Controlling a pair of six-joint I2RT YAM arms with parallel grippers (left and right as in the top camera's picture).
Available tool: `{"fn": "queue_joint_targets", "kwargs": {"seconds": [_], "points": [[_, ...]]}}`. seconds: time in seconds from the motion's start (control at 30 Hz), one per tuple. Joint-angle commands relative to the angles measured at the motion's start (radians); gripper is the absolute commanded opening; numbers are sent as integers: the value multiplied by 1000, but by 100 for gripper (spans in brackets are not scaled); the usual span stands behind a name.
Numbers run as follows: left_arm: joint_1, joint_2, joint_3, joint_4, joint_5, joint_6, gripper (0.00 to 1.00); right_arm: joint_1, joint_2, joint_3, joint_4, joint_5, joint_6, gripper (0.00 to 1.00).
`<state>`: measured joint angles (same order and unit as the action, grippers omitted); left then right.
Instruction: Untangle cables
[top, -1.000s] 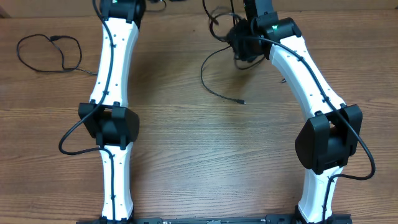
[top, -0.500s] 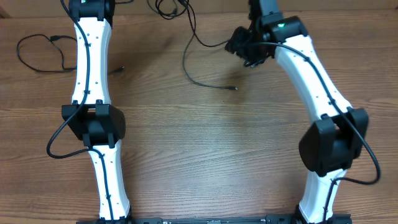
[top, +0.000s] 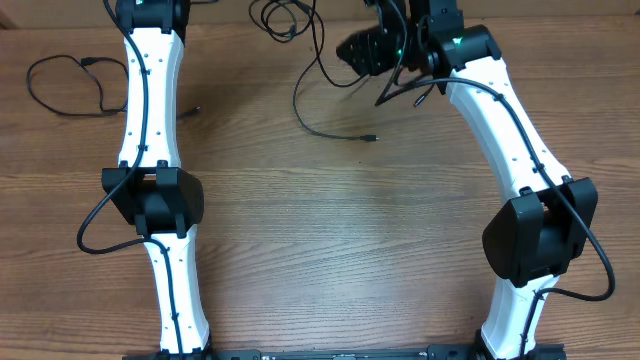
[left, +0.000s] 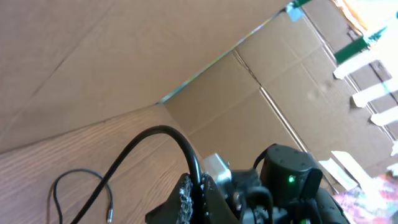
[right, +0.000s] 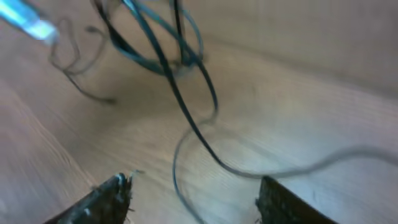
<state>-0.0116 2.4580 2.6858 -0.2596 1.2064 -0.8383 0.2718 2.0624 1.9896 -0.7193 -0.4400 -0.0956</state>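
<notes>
Three thin black cables show. One lies as a loose loop at the far left. A tangle sits at the table's far edge, and a long strand curves from it to a plug end. My left gripper is beyond the overhead's top edge; it is shut on a black cable that arches out of its jaws. My right gripper is open just right of the tangle. A strand runs on the table between its fingers, apart from them.
Cardboard walls stand close behind the table's far edge. Another cable loop with a plug end lies on the wood to the left of my left gripper. The right arm's wrist with a green light is close on its right.
My right gripper has opened wider and let go of the cable, swinging left and toward the far edge. My left arm moved left, pulling the tangle left along the far edge.
</notes>
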Motion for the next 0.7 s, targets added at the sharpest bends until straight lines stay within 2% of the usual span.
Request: {"fn": "queue_joint_targets", "kwargs": {"seconds": [0.0,0.17,0.3,0.4,0.53,0.6,0.67], "points": [[-6,10,5,87,91,-51,4,-2,10,0,121,-78,199,63],[-24,10,5,232,139,-128,4,9,11,0,312,-71,393,66],[-49,10,5,355,162,-212,4,26,14,0,379,94,575,68],[-61,10,5,417,167,-254,4,27,17,0,453,119,651,66],[-72,10,5,477,167,-292,4,37,26,0,490,185,684,58],[-75,10,5,505,167,-311,4,44,34,0,479,229,683,50],[-75,10,5,533,165,-328,4,48,44,-1,453,264,684,37]]}}
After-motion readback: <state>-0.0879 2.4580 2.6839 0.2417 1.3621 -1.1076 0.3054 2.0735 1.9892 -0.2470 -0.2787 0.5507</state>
